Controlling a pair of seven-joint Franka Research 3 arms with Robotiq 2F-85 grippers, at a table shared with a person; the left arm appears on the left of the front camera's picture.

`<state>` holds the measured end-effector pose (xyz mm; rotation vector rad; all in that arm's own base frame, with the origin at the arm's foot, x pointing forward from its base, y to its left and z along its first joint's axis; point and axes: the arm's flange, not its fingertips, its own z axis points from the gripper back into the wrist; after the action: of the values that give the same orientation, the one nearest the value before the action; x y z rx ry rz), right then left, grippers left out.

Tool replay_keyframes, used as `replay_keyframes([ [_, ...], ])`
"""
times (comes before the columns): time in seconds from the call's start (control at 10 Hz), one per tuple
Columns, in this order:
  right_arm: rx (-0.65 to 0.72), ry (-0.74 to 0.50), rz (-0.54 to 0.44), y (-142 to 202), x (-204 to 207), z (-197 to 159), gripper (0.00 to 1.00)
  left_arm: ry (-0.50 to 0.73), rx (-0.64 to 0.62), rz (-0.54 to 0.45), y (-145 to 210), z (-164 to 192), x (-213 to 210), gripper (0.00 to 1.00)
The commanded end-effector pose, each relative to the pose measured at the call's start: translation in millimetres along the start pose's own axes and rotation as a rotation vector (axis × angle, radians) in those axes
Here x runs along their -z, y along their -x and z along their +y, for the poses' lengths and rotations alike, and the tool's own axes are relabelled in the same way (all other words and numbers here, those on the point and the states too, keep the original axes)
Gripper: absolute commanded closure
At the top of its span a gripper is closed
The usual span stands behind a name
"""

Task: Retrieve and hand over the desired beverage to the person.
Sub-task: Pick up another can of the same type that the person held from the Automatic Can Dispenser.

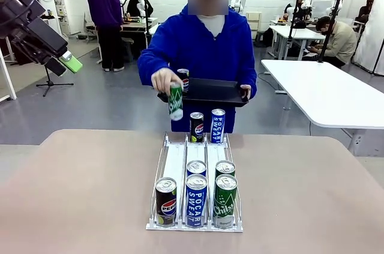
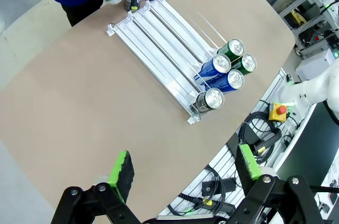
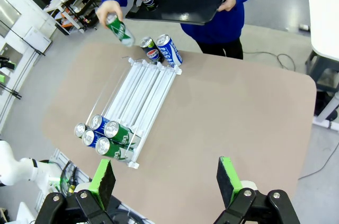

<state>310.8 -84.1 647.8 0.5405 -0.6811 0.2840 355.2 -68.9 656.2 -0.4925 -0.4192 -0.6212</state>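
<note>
The person (image 1: 204, 44) in a royal-blue hoodie stands at the table's far side. One hand holds a black tray (image 1: 213, 90) carrying a Pepsi can (image 1: 183, 78). The other hand holds a green can (image 1: 175, 101) above the far end of the white rack (image 1: 176, 159). A Pepsi can (image 1: 196, 127) and a Pocari Sweat can (image 1: 217, 125) stand at that far end. At the near end are a Pepsi can (image 1: 166, 201), two Pocari Sweat cans (image 1: 195, 199) and two green cans (image 1: 225, 200). My left gripper (image 2: 184, 164) hangs open high above the table. My right gripper (image 3: 166, 180) is open too, also high up.
The brown table (image 1: 78, 194) has wide bare areas on both sides of the rack. A white table (image 1: 327, 92) stands behind on the right. Other people are at benches far back. Cables and a yellow box with a red button (image 2: 279, 110) lie below my table edge.
</note>
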Motion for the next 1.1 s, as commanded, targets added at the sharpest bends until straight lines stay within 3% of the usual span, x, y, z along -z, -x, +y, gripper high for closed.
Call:
replay_keyframes([
  [0.0, -0.009, -0.036, -0.01, -1.6, 1.3, -1.1, 0.0, -0.005, 0.012, 0.016, -0.8, 0.8, -2.4, 0.0],
  [1.0, -0.009, -0.036, -0.01, -1.6, 1.3, -1.1, 0.0, -0.005, 0.012, 0.016, -0.8, 0.8, -2.4, 0.0],
])
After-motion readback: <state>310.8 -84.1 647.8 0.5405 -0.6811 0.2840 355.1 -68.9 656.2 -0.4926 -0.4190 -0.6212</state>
